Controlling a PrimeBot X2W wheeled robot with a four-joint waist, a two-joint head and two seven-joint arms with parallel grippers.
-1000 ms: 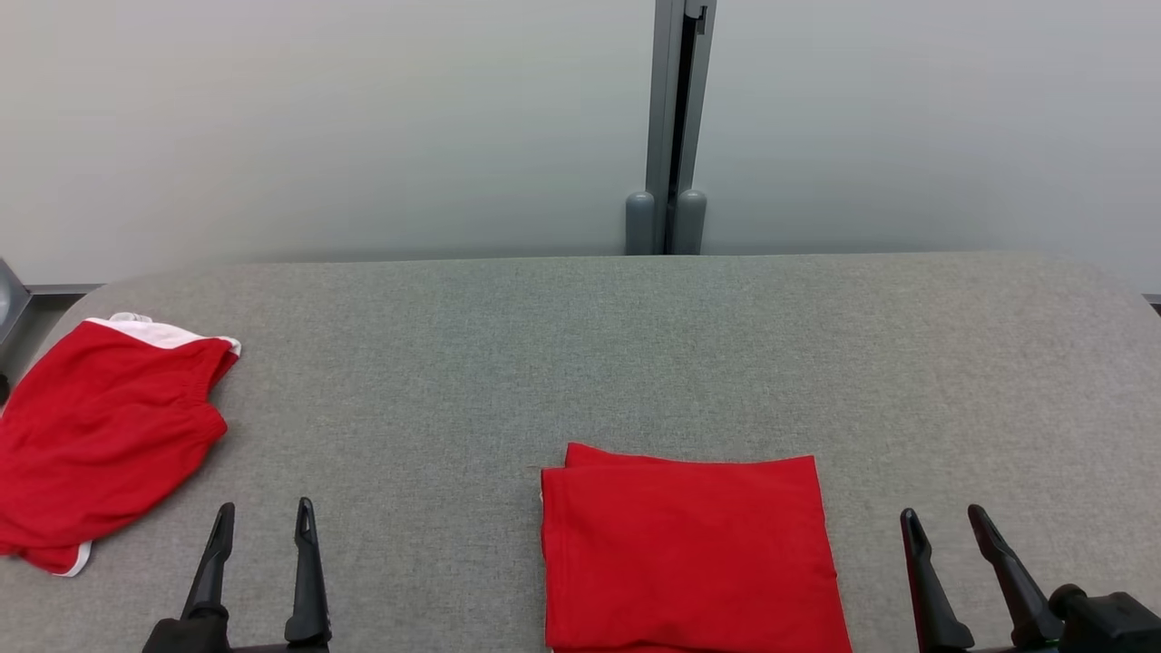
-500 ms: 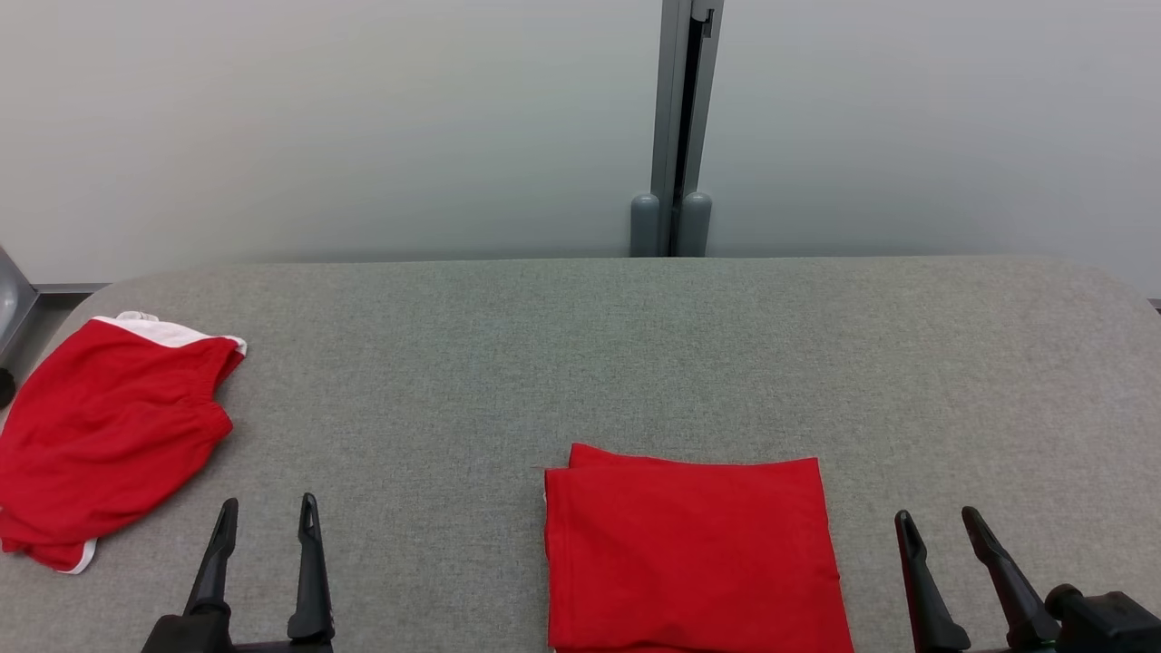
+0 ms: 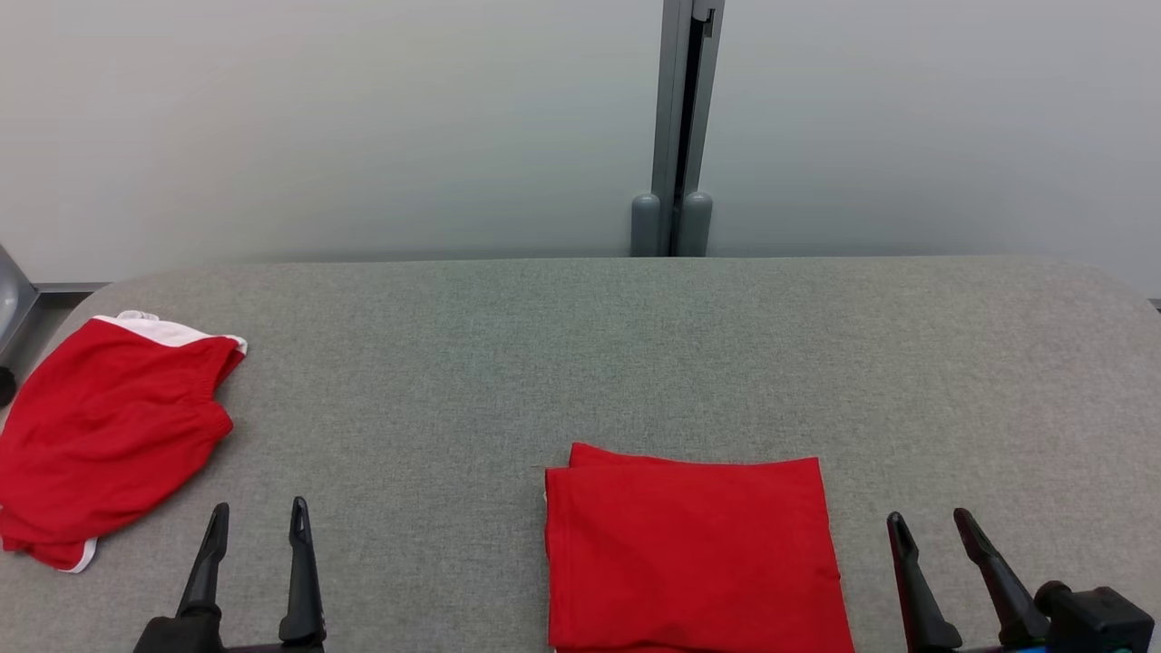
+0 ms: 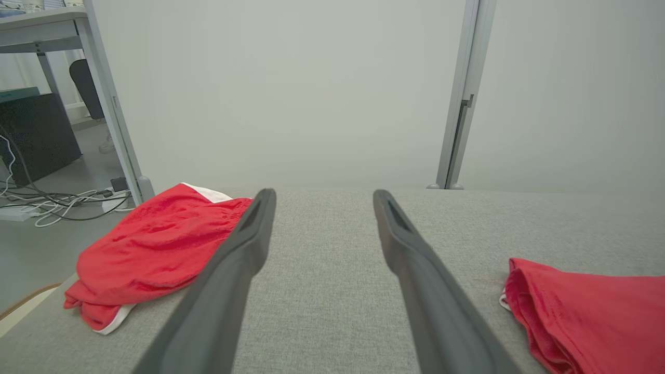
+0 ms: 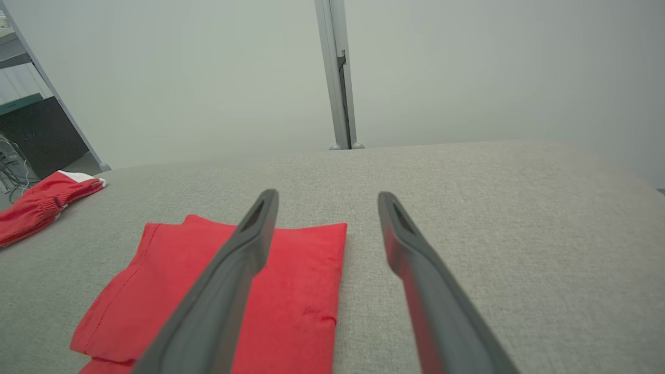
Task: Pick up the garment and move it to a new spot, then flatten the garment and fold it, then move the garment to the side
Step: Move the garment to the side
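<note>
1. Garment [image 3: 694, 553]: red, folded flat into a neat rectangle, on the desk [image 3: 580, 345] at its near edge, a bit right of centre. The far edge runs left-right, square to the desk, and the stacked layer edges face left. The near end is cut off in the head view, so the long axis is unclear.
2. Left tool [image 3: 258, 505]: fingers wide apart, holding nothing, over bare desk between the shorts [image 3: 109, 435] and the garment.
3. Right tool [image 3: 929, 515]: fingers wide apart, empty, just right of the garment, not touching it.
4. Shorts: red with white trim, rumpled, at the desk's left edge, well apart from the garment.
</note>
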